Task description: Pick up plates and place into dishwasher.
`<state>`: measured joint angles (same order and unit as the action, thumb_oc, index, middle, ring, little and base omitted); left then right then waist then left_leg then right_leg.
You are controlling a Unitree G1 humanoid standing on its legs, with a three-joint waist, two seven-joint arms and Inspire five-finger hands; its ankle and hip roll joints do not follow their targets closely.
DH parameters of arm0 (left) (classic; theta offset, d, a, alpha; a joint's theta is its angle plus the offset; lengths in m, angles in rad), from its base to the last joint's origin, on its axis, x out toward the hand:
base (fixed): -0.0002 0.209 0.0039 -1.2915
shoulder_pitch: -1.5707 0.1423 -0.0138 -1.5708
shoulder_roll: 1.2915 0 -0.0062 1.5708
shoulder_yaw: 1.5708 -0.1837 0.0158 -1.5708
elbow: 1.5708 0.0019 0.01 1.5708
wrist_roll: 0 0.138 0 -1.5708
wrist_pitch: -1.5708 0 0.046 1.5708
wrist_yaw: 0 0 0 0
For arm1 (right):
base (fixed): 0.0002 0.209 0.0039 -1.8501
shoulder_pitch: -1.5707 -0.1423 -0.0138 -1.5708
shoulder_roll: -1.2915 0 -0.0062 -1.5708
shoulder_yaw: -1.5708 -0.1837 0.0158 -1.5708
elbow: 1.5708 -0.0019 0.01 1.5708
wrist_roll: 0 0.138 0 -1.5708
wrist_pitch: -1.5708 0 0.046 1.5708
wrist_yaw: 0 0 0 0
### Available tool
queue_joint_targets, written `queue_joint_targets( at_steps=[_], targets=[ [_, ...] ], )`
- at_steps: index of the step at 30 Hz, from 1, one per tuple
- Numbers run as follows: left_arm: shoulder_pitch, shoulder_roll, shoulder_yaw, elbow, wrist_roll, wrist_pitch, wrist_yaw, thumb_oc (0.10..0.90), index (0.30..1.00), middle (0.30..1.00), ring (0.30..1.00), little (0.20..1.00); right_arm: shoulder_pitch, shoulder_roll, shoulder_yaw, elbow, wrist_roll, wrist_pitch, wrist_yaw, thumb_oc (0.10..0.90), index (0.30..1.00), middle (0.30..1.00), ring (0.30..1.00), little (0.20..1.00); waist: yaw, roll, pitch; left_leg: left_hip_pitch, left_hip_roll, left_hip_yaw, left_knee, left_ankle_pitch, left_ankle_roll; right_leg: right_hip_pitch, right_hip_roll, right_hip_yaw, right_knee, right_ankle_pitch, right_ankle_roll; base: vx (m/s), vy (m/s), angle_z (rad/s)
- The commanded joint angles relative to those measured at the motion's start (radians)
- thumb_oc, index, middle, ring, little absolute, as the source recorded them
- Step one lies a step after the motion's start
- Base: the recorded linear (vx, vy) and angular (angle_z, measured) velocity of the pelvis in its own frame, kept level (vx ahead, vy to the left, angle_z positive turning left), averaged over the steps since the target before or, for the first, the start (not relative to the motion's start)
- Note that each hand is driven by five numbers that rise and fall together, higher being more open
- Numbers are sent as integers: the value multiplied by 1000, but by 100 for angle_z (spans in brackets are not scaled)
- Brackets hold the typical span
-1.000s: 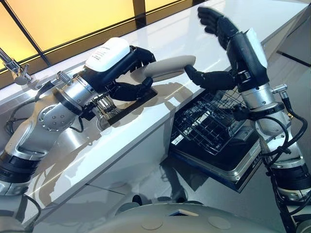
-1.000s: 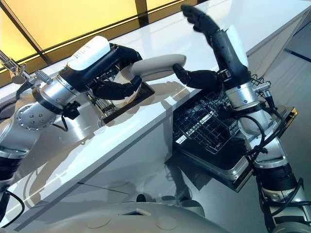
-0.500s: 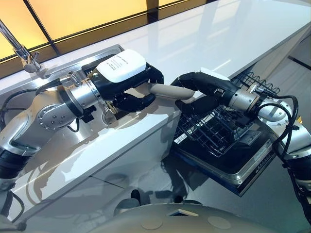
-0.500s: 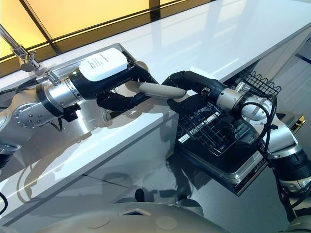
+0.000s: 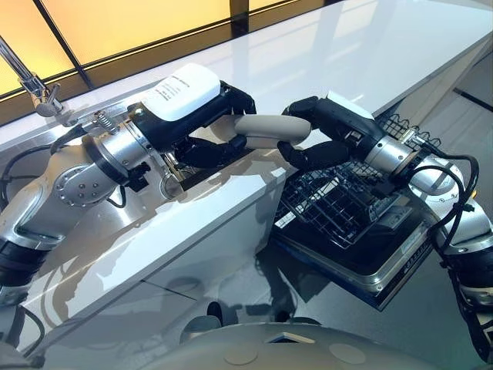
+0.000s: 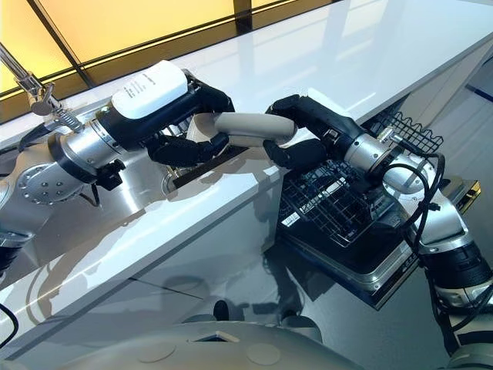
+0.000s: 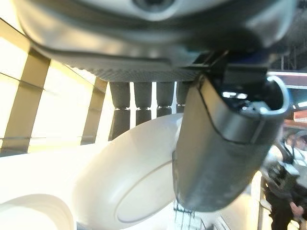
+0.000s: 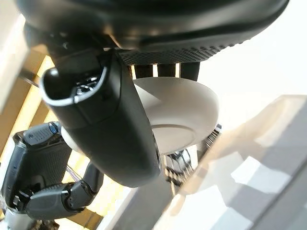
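My left hand [image 5: 202, 123] and right hand [image 5: 327, 135] are matt black with ribbed finger pads; between them is a smooth, satin beige plate [image 5: 266, 129]. The counter [image 5: 370, 54] is glossy white, the sink [image 5: 146, 208] brushed metal, the faucet [image 5: 35, 85] polished metal, the rack [image 5: 339, 204] dark wire.

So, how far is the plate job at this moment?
Done: nothing visibly loaded; the dishwasher rack seems to hold no plate. In hand: left hand and right hand both grip one plate above the counter. Left: carrying it into the rack.
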<state>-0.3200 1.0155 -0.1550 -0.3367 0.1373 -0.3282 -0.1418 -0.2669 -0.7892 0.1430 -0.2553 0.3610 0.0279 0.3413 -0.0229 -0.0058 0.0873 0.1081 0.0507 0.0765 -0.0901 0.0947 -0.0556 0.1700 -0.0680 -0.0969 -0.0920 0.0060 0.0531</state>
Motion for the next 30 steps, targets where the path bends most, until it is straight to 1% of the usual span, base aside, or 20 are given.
queue_joint_targets(
  at_steps=[1,3,4,5,6,7,8,9,11,12,13,16,19,23,24,27,28,30],
  targets=[
    [-1,-42,162,35,-85,-29,116,800,900,900,900,900,-18,71,-198,-5,79,-154,-224,100,300,300,300,200,13,-2,-78,27,-67,20,3,-94,64,-29,42,-17,12,39,15,34,-14,0],
    [17,-50,178,48,-88,-23,124,800,900,900,900,900,-11,82,-218,-1,78,-173,-255,100,300,300,300,200,14,0,-80,32,-67,17,3,-104,65,-24,43,-15,10,32,16,47,-7,0],
    [37,-57,199,77,-102,-14,142,800,900,900,900,900,-2,96,-250,10,73,-201,-305,100,300,300,300,200,15,2,-79,33,-67,14,3,-105,66,-24,43,-14,11,31,16,40,-7,0],
    [54,-64,221,100,-109,-3,156,800,900,900,900,900,9,108,-281,20,63,-215,-336,100,300,300,300,200,15,4,-79,33,-67,13,3,-106,65,-24,43,-14,10,30,17,0,0,0],
    [92,-71,263,130,-111,-1,180,800,900,900,900,900,39,118,-330,35,48,-245,-379,100,300,300,300,200,15,6,-76,29,-66,15,3,-97,66,-29,43,-14,12,36,16,0,0,0],
    [119,-73,292,146,-116,-4,190,800,900,900,900,900,61,122,-361,47,30,-259,-403,100,300,300,300,200,16,7,-76,29,-66,14,3,-97,65,-28,43,-15,11,35,16,39,-10,0],
    [127,-73,300,150,-117,0,192,800,900,900,900,900,67,123,-368,51,24,-260,-410,100,300,300,300,200,16,8,-79,33,-66,12,3,-107,65,-24,43,-14,9,28,18,65,-5,0],
    [152,-74,328,165,-122,2,203,800,900,900,900,900,89,125,-397,69,6,-269,-424,100,300,300,300,200,14,9,-79,33,-65,13,3,-107,64,-24,42,-15,9,27,19,67,-8,1],
    [200,-73,389,192,-150,3,212,800,900,900,900,900,129,123,-446,101,-49,-275,-484,100,300,300,300,200,14,10,-77,28,-65,13,3,-97,64,-28,41,-18,10,32,17,26,-14,1],
    [231,-73,431,210,-172,2,216,800,900,900,900,900,156,119,-479,144,-100,-281,-525,100,300,300,300,200,13,10,-78,33,-64,11,3,-106,63,-23,39,-20,9,22,19,43,-29,1],
    [238,-72,440,213,-178,3,217,800,900,900,900,900,160,115,-484,153,-112,-279,-543,100,300,300,300,200,13,10,-77,33,-64,11,3,-106,63,-23,39,-21,9,21,18,74,-32,0],
    [267,-71,482,253,-205,-1,220,800,900,900,900,900,177,90,-524,234,-139,-263,-605,100,300,300,300,200,13,11,-73,35,-63,9,3,-106,60,-20,38,-27,12,19,18,43,-41,0],
    [277,-69,499,280,-223,7,231,800,900,900,900,900,182,69,-543,311,-189,-237,-703,100,300,300,300,200,17,14,-67,37,-61,4,3,-105,59,-16,36,-34,17,14,17,61,-59,0],
    [273,-62,494,318,-244,14,236,800,900,900,900,900,177,37,-549,425,-247,-183,-789,100,300,300,300,200,25,20,-58,42,-58,0,3,-104,55,-14,32,-49,36,0,17,79,-78,5],
    [267,-61,487,326,-247,20,241,800,900,900,900,900,175,20,-543,480,-280,-152,-820,100,300,300,300,200,30,23,-53,42,-57,-7,3,-102,53,-15,31,-56,48,-8,15,70,-79,9],
    [257,-55,478,331,-259,27,248,800,900,900,900,900,167,5,-529,548,-300,-130,-833,100,300,300,300,200,35,28,-44,42,-52,-15,3,-97,50,-18,31,-67,72,-22,11,84,-100,10],
    [252,-53,474,329,-262,29,246,800,900,900,900,900,165,-7,-520,578,-317,-109,-833,100,300,300,300,200,40,31,-36,41,-49,-25,3,-92,47,-22,30,-74,90,-32,7,52,-74,10],
    [244,-51,468,323,-269,27,249,800,900,900,900,900,158,-22,-505,612,-345,-91,-839,100,300,300,300,200,46,35,-26,37,-45,-36,3,-84,43,-29,29,-83,114,-45,3,73,-107,19]
  ],
)
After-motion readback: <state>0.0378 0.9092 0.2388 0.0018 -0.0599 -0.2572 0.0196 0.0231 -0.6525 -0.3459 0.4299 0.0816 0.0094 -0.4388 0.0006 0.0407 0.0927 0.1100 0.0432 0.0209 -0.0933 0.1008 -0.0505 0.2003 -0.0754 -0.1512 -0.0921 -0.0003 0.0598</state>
